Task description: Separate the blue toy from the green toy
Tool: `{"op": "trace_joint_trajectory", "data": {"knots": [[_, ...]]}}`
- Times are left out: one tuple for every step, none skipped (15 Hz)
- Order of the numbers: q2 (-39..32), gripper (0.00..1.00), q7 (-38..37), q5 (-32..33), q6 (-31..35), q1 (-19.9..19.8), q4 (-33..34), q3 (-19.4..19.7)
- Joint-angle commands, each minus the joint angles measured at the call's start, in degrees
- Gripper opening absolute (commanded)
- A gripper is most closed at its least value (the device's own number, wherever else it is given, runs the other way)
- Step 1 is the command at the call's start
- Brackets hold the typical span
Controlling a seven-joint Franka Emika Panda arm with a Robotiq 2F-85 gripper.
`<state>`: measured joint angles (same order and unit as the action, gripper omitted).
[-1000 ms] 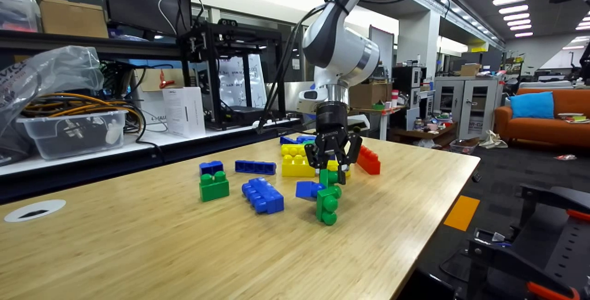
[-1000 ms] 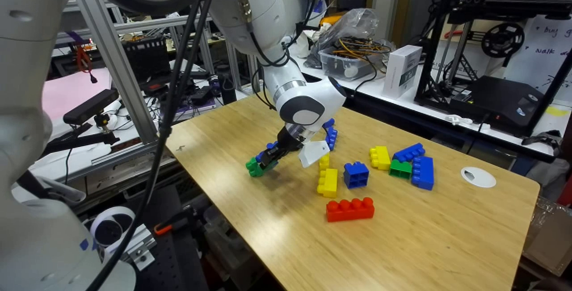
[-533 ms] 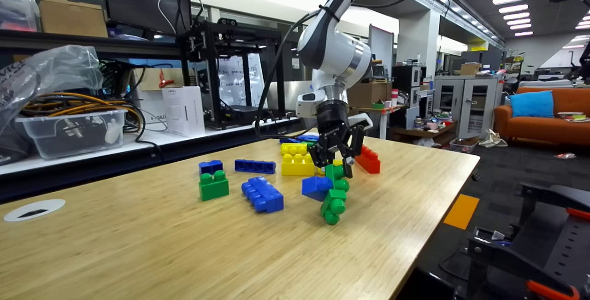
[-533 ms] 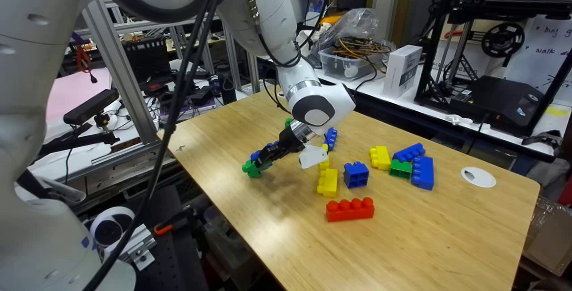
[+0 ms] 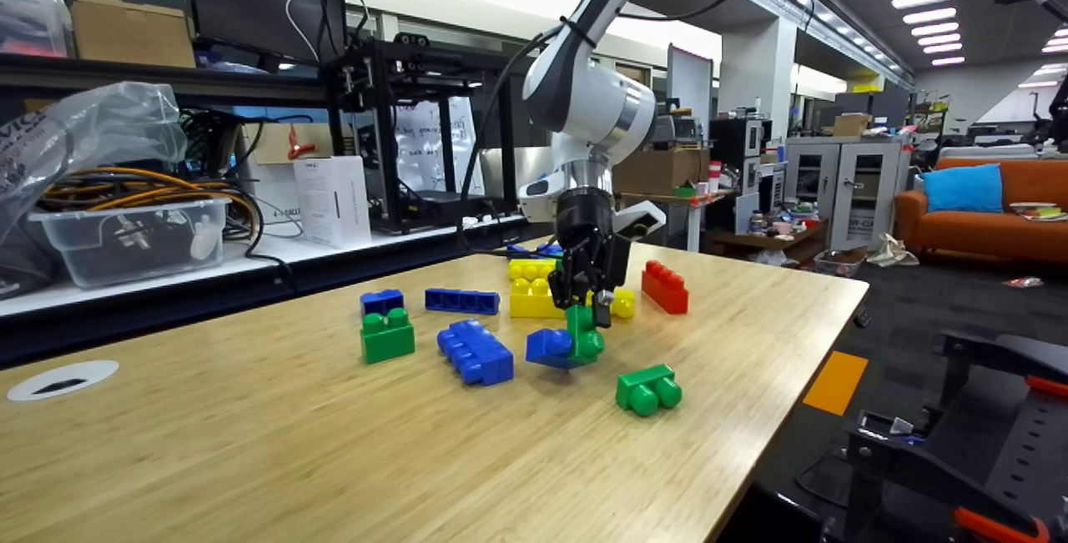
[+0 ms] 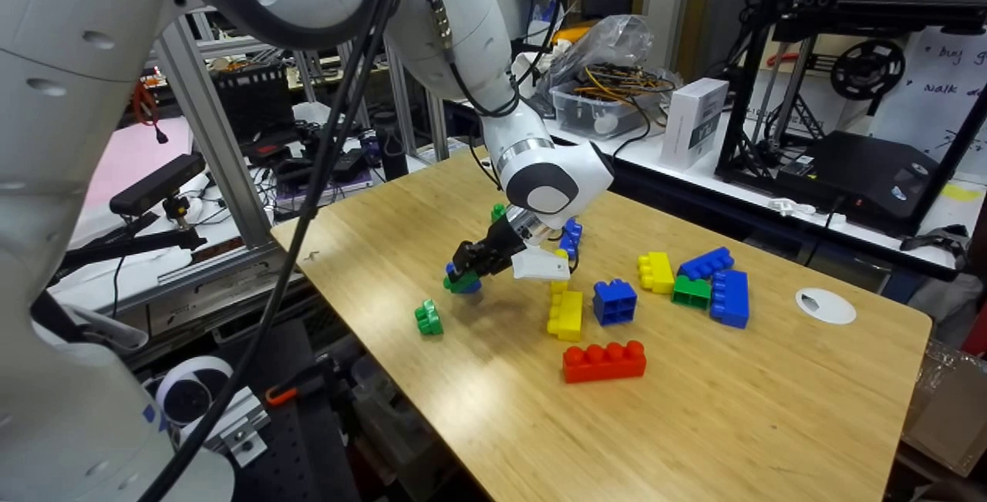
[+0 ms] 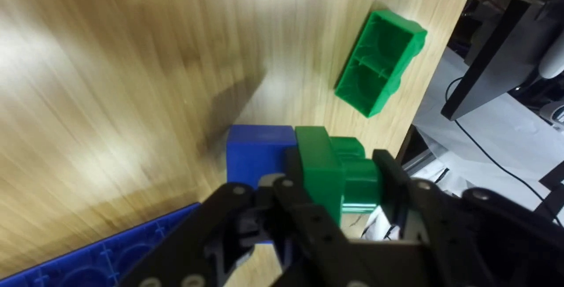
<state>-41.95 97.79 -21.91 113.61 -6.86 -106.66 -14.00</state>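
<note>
A green brick [image 5: 585, 339] is pinched by the gripper [image 7: 338, 163], and a blue brick [image 5: 546, 348] is joined to it. A loose green brick [image 5: 649, 390] is seen nearby on the table [image 5: 334, 460]

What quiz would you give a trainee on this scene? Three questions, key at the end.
1. True or false: the gripper is shut on a green brick.
2. Which colour of brick touches that green brick? A red, B blue, C yellow.
3. Fill in: in an exterior view, the red brick shows ___ studs.

Key: 1 true; 2 B, the blue brick; 3 four.
</note>
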Motion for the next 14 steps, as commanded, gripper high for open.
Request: {"op": "trace_joint_trajectory", "data": {"knots": [[-1.16,0.18,-3.11,-0.70,2.55,1.47,1.03,1.05],[-1.25,0.18,-2.93,-1.06,3.44,1.28,1.03,0.71],[-1.29,0.18,-2.64,-1.57,4.66,1.15,0.99,0.45],[-1.28,0.18,-1.92,-2.64,6.64,0.94,0.72,0.04],[-1.24,0.18,-1.60,-3.96,8.85,0.80,0.42,-0.34],[-1.08,0.18,-1.56,-5.02,11.35,0.90,0.03,-0.57],[-0.88,0.18,-1.41,-5.96,14.35,1.14,-0.47,-0.89],[-0.78,0.18,-1.12,-7.18,18.10,1.22,-1.01,-1.41],[-0.86,0.18,-0.95,-8.20,21.73,1.29,-1.42,-1.96],[-1.14,0.18,-0.95,-8.67,25.84,1.55,-1.97,-2.35],[-1.46,0.18,-1.10,-8.82,29.52,1.75,-2.44,-2.74],[-1.58,0.18,-1.41,-8.78,33.25,1.95,-3.30,-3.08],[-2.04,0.18,-1.84,-8.42,36.71,2.08,-3.81,-3.58],[-2.20,0.18,-2.44,-7.87,39.74,2.22,-4.56,-3.99]]}}
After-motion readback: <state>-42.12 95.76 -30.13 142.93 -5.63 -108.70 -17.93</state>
